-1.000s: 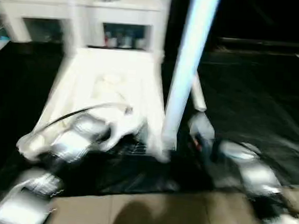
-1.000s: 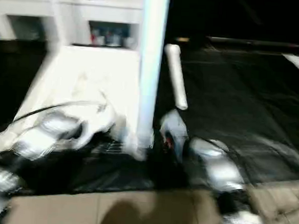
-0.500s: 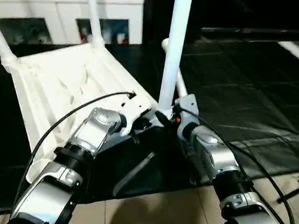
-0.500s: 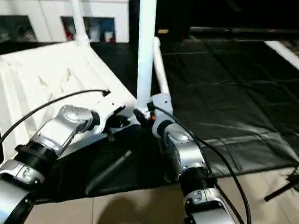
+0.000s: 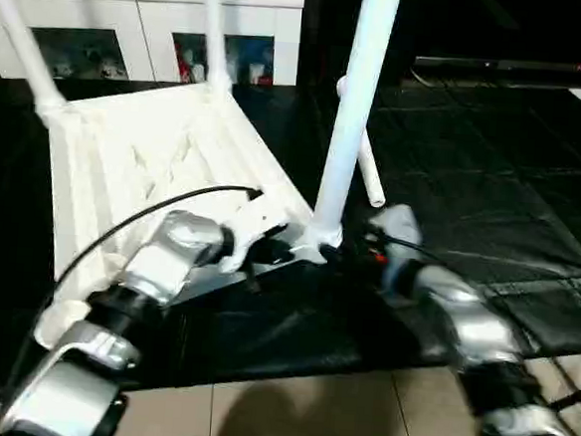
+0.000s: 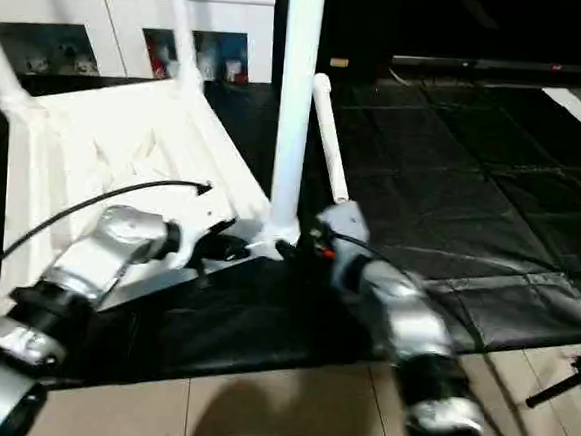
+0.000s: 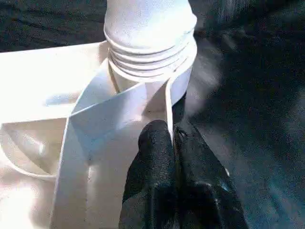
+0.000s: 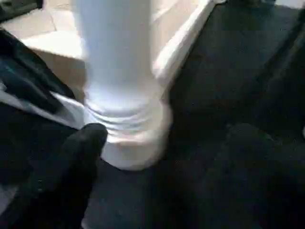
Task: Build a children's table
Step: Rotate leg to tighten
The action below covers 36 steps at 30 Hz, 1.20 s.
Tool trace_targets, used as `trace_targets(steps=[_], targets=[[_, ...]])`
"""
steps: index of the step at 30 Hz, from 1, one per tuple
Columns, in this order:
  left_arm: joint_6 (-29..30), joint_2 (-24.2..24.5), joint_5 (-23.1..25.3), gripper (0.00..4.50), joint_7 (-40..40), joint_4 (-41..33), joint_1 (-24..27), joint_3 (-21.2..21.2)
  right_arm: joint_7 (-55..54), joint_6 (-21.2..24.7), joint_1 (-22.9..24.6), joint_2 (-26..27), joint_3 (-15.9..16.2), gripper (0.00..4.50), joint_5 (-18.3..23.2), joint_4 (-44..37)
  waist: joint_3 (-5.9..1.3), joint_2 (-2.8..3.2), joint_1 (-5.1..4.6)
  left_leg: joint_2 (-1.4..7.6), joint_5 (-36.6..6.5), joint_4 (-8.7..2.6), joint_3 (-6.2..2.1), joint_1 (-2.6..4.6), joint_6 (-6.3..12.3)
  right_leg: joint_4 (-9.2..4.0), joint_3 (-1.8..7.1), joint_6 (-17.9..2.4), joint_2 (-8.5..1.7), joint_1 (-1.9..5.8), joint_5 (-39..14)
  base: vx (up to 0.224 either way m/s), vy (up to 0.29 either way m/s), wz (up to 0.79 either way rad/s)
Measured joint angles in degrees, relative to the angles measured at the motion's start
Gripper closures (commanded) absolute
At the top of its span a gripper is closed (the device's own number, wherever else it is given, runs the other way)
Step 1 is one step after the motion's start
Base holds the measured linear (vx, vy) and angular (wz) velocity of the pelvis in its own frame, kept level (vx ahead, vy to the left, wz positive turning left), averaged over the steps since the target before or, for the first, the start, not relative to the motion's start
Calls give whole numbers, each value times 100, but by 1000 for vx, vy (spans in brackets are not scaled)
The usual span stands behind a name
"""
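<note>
Tabletop (image 5: 145,158) lies ribbed side up on the black mat (image 5: 492,192), so sockets face up. Three legs stand; the spare leg (image 6: 330,136) lies at 1 o'clock. Left gripper (image 7: 172,143) pinches the rim, steadying it. Right gripper (image 8: 162,162), fingers spread, flanks the near leg (image 5: 353,103), apparently released.
</note>
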Motion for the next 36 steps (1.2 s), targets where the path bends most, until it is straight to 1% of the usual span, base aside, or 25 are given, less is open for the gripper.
trace_targets(steps=[3,6,9,12,15,19,24,26,28,29,30,31,32,34,36], targets=[[-418,348,-90,450,-576,-10,123,-9,871,43,183,-463,-5,2,306,-381,0,0,14,2,-1,-5,-1,1,0,0,-1,6,1,1,-4,0,0,0],[-590,523,-93,450,-873,-54,153,-74,1310,116,231,-509,35,2,428,-557,0,1,49,5,0,-4,-1,1,0,4,-4,7,3,-2,-4,0,0,0],[-679,632,-128,450,-1230,-243,213,-224,1555,98,228,-518,209,2,435,-726,0,1,126,5,0,-2,0,1,0,2,-2,6,1,1,-4,0,0,0],[-839,720,-173,450,-1530,-374,267,-353,1752,-29,215,-528,481,2,337,-787,-1,0,174,4,0,-1,6,0,0,-1,0,9,-5,6,-5,0,0,0],[-966,756,-183,450,-1736,-454,281,-458,1909,-96,200,-527,667,2,268,-780,-1,-1,212,2,0,1,7,-3,0,-2,2,9,-7,7,-6,0,0,0],[-1062,787,-183,450,-1909,-626,343,-570,2192,-109,138,-525,739,2,203,-779,-2,-2,234,3,0,1,7,-1,0,0,2,11,-6,8,-7,0,0,0],[-1091,789,-191,450,-2056,-705,355,-650,2439,-147,103,-499,969,2,171,-693,-2,-2,233,3,0,1,7,0,0,1,2,11,-6,8,-7,0,0,0],[-1102,791,-191,450,-2069,-738,355,-687,2536,-142,57,-496,1020,30,174,-666,-2,-2,233,3,0,2,7,0,0,1,2,11,-6,9,-7,0,0,0],[-1119,788,-191,450,-2103,-741,355,-693,2652,-129,31,-490,1039,30,183,-666,-2,-2,233,3,0,2,7,-1,0,1,2,11,-6,9,-7,0,0,0],[-1130,789,-191,450,-2119,-742,355,-695,2718,-122,30,-490,1053,40,189,-666,-2,-2,234,4,0,2,7,-1,0,1,2,11,-6,9,-7,0,0,0],[-1135,789,-190,450,-2123,-742,355,-696,2750,-115,30,-489,1066,62,191,-666,-2,-2,234,4,0,2,7,-1,0,1,2,12,-6,8,-7,0,0,0],[-1136,789,-190,450,-2125,-743,355,-696,2779,-99,30,-484,1071,62,193,-666,-2,-2,233,4,0,2,7,-2,0,1,2,12,-6,8,-7,0,0,0],[-1136,790,-190,450,-2126,-745,356,-700,2816,-87,30,-478,1073,76,193,-665,-2,-2,233,4,0,2,7,-1,0,1,2,12,-6,9,-7,0,0,0],[-1136,792,-189,450,-2126,-745,356,-701,2837,-86,23,-468,1088,81,199,-649,-2,-2,233,4,0,2,7,-1,0,1,2,12,-6,9,-7,0,0,0],[-1136,794,-189,450,-2126,-748,356,-705,2871,-86,-7,-465,1122,103,202,-586,-2,-2,232,4,0,2,7,-1,0,1,2,12,-6,8,-7,0,0,0]])
